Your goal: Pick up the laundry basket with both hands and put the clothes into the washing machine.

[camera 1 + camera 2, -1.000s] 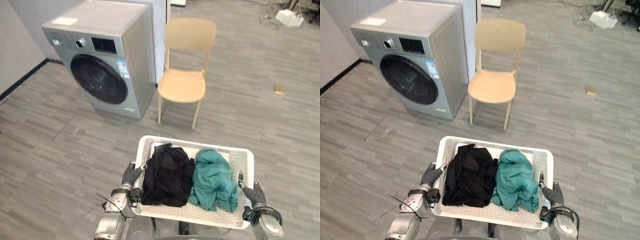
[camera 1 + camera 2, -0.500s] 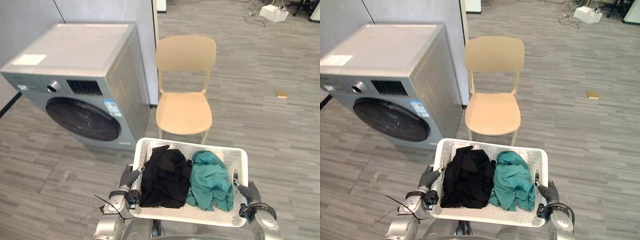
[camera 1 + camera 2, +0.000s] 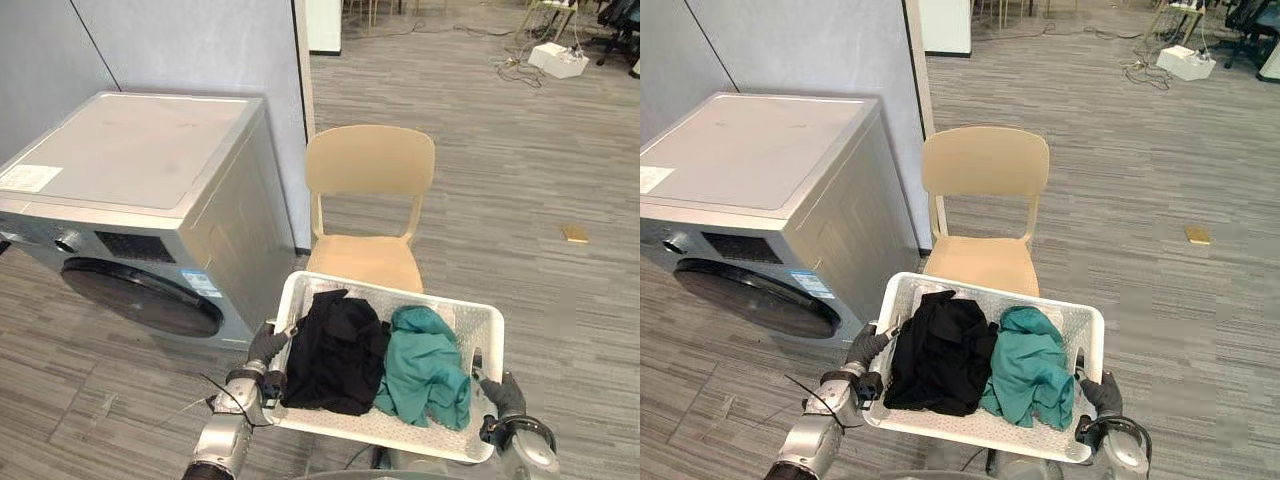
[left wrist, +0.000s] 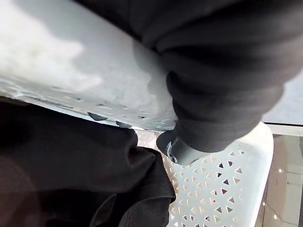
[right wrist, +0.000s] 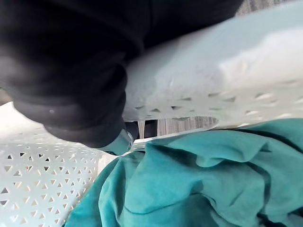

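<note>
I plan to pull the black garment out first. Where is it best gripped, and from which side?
Probably the raised crumpled fold at the top of the black garment, pinched from straight above: it lies heaped in the left half of the basket, whose walls block the sides.

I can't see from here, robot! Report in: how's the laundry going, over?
Both clamped on laundry basket: left robot hand, right robot hand. Inside: black garment, teal garment. Ahead, washing machine door shut; chair just beyond the basket.
</note>
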You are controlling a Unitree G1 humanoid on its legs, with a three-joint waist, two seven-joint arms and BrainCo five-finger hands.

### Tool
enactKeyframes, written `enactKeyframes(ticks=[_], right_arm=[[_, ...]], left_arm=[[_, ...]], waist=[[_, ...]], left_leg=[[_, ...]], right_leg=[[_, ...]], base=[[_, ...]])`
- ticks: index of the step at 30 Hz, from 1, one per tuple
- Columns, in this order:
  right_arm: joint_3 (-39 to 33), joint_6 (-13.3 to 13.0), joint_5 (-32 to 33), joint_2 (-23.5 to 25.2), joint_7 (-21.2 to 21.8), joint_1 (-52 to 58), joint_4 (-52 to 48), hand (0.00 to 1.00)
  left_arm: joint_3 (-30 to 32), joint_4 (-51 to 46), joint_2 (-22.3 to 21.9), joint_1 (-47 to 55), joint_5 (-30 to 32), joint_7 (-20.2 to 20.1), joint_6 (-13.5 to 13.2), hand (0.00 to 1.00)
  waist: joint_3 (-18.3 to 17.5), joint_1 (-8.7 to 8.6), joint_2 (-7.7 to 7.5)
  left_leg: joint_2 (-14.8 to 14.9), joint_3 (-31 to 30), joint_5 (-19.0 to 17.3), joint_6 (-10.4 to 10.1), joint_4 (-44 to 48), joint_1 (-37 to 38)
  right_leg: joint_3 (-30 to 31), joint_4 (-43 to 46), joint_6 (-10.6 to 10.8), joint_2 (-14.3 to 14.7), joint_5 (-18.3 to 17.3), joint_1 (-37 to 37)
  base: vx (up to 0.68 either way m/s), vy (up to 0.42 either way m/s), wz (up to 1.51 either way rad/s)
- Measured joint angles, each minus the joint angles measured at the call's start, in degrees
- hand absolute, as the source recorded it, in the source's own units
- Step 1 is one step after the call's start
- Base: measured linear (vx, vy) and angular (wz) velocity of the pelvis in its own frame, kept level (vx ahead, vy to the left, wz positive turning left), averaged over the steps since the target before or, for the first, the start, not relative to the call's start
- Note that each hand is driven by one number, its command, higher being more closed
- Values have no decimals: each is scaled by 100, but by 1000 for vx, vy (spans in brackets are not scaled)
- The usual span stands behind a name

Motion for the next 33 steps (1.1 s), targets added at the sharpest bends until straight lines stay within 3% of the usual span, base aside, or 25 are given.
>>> enactKeyframes(ticks=[1, 2, 3, 4, 5, 6, 8, 9, 10, 12, 13, 14, 15, 18, 21, 23, 29, 33], right_arm=[[47, 24, 0, -48, 0, 107, -151, 100], [89, 32, 0, -89, -1, 153, -242, 100], [175, 46, 0, -184, 0, 202, -370, 100], [232, 50, 0, -295, 8, 200, -393, 100], [231, 54, 0, -330, 14, 199, -393, 100], [225, 57, 0, -382, 18, 179, -394, 100], [228, 73, 0, -406, 19, 97, -352, 100], [221, 82, 2, -453, 13, 78, -333, 100], [222, 87, 3, -541, 17, 7, -245, 100], [219, 166, 3, -615, 10, -104, -146, 100], [216, 175, 3, -687, 11, -117, -137, 100], [207, 174, 4, -701, 10, -146, -107, 100], [100, 175, 3, -633, -11, -255, -58, 100], [92, 177, 6, -663, -91, -956, 105, 100], [149, 171, 110, -1043, -139, -2220, 616, 100], [338, 171, 231, -1369, -310, -3233, 1135, 100], [621, 180, 280, -1748, -499, -4726, 2327, 100], [817, 304, 272, -1854, -512, -5725, 3447, 100]], left_arm=[[10, -51, -36, 102, -2, 0, -1, 100], [46, -111, -74, 191, -3, 0, -15, 100], [108, -235, -148, 389, -14, 1, -46, 100], [108, -266, -197, 515, -55, 1, -117, 100], [101, -265, -220, 526, -84, 2, -107, 100], [87, -269, -248, 524, -107, 0, -107, 100], [63, -270, -218, 501, -159, 3, -109, 100], [25, -271, -238, 496, -164, 8, -113, 100], [-14, -260, -259, 496, -170, 15, -113, 100], [-66, -196, -301, 461, -172, 40, -107, 100], [-78, -101, -342, 400, -175, 51, -101, 100], [-86, -46, -343, 339, -181, 53, -101, 100], [-128, 70, -281, 71, -181, 67, -96, 100], [-173, 73, -106, -506, -298, 221, -115, 100], [-145, 325, -38, -1495, -474, 481, -243, 100], [-82, 944, 19, -2488, -684, 695, -315, 100], [-29, 2062, 56, -3856, -817, 957, -376, 100], [-6, 3019, 99, -4599, -910, 1039, -376, 100]], waist=[[26, 21, 33], [38, 25, 57], [103, 102, 58], [105, 198, 97], [109, 208, 90], [103, 240, 76], [134, 245, -9], [127, 234, -20], [118, 196, 12], [117, 173, 97], [80, 166, 209], [72, 136, 237], [116, 27, 172], [365, 90, 9], [628, 94, 127], [991, 92, 196], [1520, 42, 197], [1671, 43, 212]], left_leg=[[188, -141, 80, 115, 1275, -486], [293, -228, 232, 254, 1927, -747], [459, -420, 669, 300, 2985, -1218], [501, -512, 665, 261, 3699, -1594], [484, -482, 645, 287, 3841, -1749], [475, -245, 503, 323, 3712, -2019], [339, 23, 439, 382, 2424, -2100], [179, 23, 475, 327, 1142, -1954], [49, -54, 629, 114, 138, -1856], [-55, -157, 1117, -194, -562, -1742], [-94, -180, 1625, -77, -804, -1659], [-110, -113, 1512, 6, -883, -1639], [-235, -111, 1535, 36, -1048, -1567], [-435, 240, 1631, 173, -1319, -1662], [-525, 484, 1744, 335, -1455, -2143], [-530, 563, 1830, 410, -1520, -2357], [-530, 550, 1935, 431, -1523, -2665], [-506, 486, 2027, 307, -1523, -2936]], right_leg=[[-123, -62, -62, 128, -137, 267], [-157, -63, -115, 204, -199, 374], [-120, -68, -194, 371, -355, 602], [-86, -81, -236, 434, -472, 782], [-82, -125, -231, 428, -500, 839], [-83, -274, -222, 404, -507, 956], [-47, -478, -153, 289, -448, 1107], [-61, -534, -148, 206, -388, 1111], [-49, -535, -112, 175, -385, 1100], [45, -529, 15, 195, -446, 1103], [115, -514, 117, 250, -508, 1102], [128, -498, 169, 247, -541, 1102], [114, -429, 232, 90, -574, 1043], [439, -385, 407, -157, -531, 623], [673, -465, 545, -246, -307, -9], [743, -581, 569, -241, -112, -242], [734, -639, 572, -232, 48, -516], [719, -550, 556, -209, 85, -814]], base=[[265, -306, 34], [265, -245, 8], [274, -186, -20], [280, -158, -24], [248, -119, -12], [236, -95, -6], [253, -64, -7], [293, -16, -6], [304, 5, -7], [351, 128, -25], [348, 194, -30], [267, 197, 0], [178, 155, 12], [103, 191, -37], [-43, 168, -36], [-100, 108, -19], [-54, 49, -1], [-20, 10, 2]])
